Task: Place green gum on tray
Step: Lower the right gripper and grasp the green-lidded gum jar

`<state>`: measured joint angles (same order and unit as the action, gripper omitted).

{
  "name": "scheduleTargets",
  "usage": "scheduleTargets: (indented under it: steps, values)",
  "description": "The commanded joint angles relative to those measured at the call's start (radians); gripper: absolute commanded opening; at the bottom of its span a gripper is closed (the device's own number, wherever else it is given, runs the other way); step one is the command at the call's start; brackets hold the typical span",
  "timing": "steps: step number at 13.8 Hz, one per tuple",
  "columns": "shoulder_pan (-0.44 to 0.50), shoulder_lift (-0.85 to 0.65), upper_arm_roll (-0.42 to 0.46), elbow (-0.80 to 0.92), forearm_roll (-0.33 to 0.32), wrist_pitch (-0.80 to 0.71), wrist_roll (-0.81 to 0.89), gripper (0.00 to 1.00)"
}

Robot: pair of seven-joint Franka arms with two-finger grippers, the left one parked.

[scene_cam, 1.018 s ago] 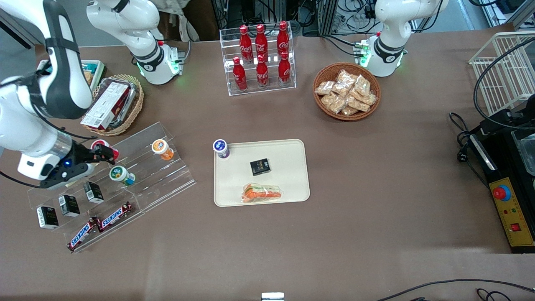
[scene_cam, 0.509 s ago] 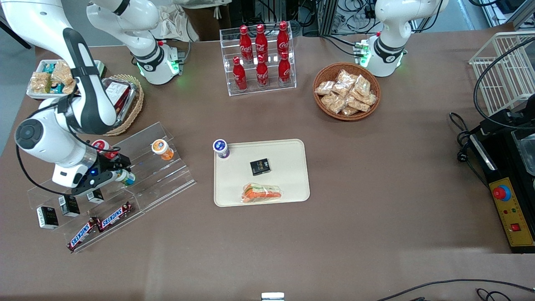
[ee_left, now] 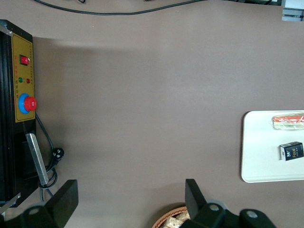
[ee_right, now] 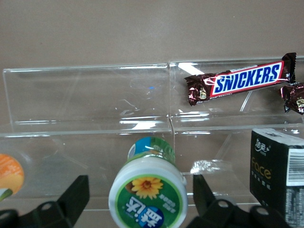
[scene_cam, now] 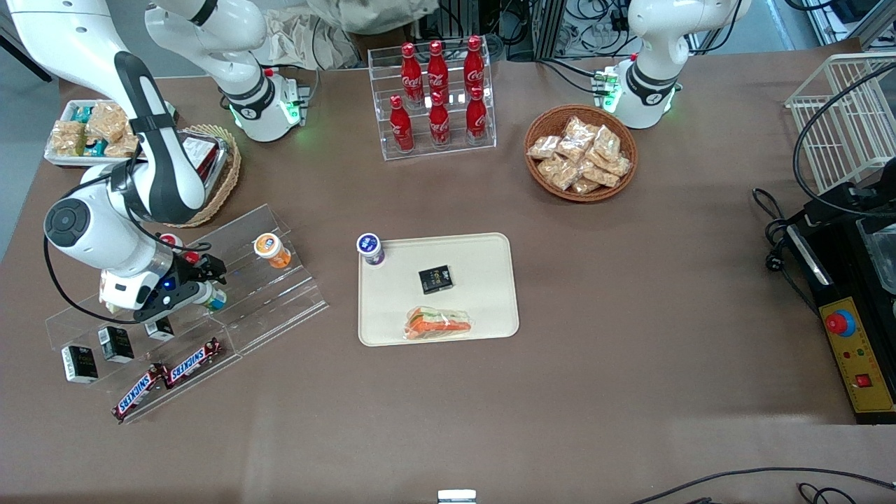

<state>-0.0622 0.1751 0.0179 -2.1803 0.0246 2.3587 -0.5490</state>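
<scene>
The green gum stands on the middle step of a clear acrylic stand, toward the working arm's end of the table; only its teal body shows past the wrist. In the right wrist view its green-and-white lid with a yellow flower faces the camera. My gripper is open, with one black finger on each side of the bottle, not touching it. The cream tray lies at the table's middle and also shows in the left wrist view.
An orange-lidded bottle stands on the stand's middle step, beside the gum. Small black boxes share the gum's step; Snickers bars lie one step lower. A purple-lidded bottle, a black box and a sandwich sit on the tray.
My arm has swung in over the stand. The gripper has moved from beside the red-lidded bottle to the green gum, and it now covers the gum's lid in the front view.
</scene>
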Motion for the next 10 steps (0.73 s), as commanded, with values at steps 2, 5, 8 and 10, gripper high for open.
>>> scheduleTargets:
  steps: [2,5,8,10]
  values:
    - [-0.002,-0.026,0.002,-0.026,-0.008,0.008,-0.011,0.23]
    - [-0.002,-0.028,0.002,-0.01,-0.008,0.005,-0.008,0.03]
    - [-0.002,-0.046,0.004,0.11,-0.005,-0.149,0.004,0.04]
    - [-0.001,-0.046,0.007,0.247,0.0,-0.301,0.014,0.04]
